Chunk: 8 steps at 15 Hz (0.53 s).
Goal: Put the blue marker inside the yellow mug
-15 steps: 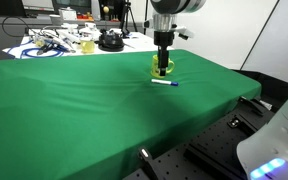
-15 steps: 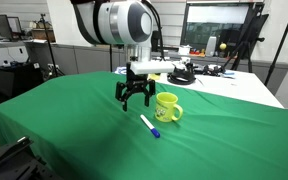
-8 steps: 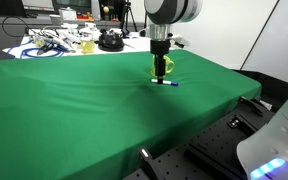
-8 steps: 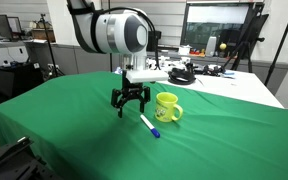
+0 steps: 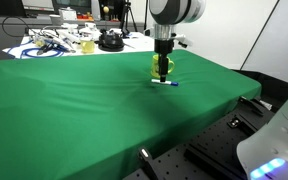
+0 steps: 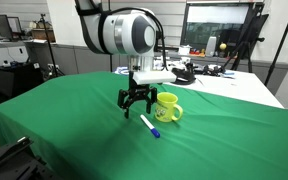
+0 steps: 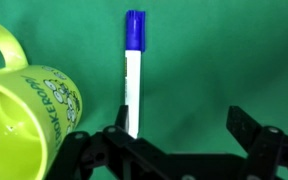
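Blue cap, white barrel: the blue marker [image 7: 133, 75] lies flat on the green cloth [image 7: 224, 60]. It is outside the yellow mug [image 7: 24, 110] and just to its right in the wrist view, with a narrow strip of cloth between them. The cap end points to the top of that view, and the white end runs out of sight behind a black finger [image 7: 84, 150].

In an exterior view the marker [image 6: 149, 126] sits on the near side of the mug [image 6: 168, 107], close but apart. The mug stands upright with its handle to the right, and there is greenish print on its side.

The gripper [image 6: 135, 107] hangs just left of the mug, pointing down. Its jaws are spread wide and hold nothing. The fingertips do not touch the cloth. In an exterior view the gripper [image 5: 163, 72] covers part of the mug [image 5: 156, 66], and the marker [image 5: 165, 84] lies just on the near side of it.

The cloth [image 5: 74, 110] covers the whole table and is wrinkled. At far left is a white bench with tangled cables [image 5: 46, 42], a pale yellowish cup [image 5: 87, 45] and a black round object [image 5: 109, 41]. A dark monitor [image 6: 219, 25] stands at far left.
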Tool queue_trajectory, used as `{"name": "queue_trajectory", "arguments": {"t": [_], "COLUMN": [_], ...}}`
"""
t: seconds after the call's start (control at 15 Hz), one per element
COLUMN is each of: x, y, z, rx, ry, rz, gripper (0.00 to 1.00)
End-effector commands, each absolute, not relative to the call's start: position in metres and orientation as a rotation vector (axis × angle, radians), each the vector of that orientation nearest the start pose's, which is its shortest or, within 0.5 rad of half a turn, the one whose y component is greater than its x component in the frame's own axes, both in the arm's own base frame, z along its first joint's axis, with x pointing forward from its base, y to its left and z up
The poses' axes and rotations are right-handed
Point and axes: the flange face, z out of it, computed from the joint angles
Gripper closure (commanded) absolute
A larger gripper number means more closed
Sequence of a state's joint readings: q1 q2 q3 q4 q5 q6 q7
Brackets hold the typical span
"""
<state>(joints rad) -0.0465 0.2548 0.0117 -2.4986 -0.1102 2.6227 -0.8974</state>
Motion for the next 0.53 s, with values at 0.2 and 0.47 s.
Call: {"name": "queue_trajectory", "arguments": {"t": [0.2,0.47], "x": [0.4591,0.4564], "y": [-0.0247,-0.0247], "z": [0.1682,0.1612], "rx": [-2.798,-2.790], "ry": [-1.416,-1.416], "rz": [0.213,0.223], "gripper": [0.00,0.00]}}
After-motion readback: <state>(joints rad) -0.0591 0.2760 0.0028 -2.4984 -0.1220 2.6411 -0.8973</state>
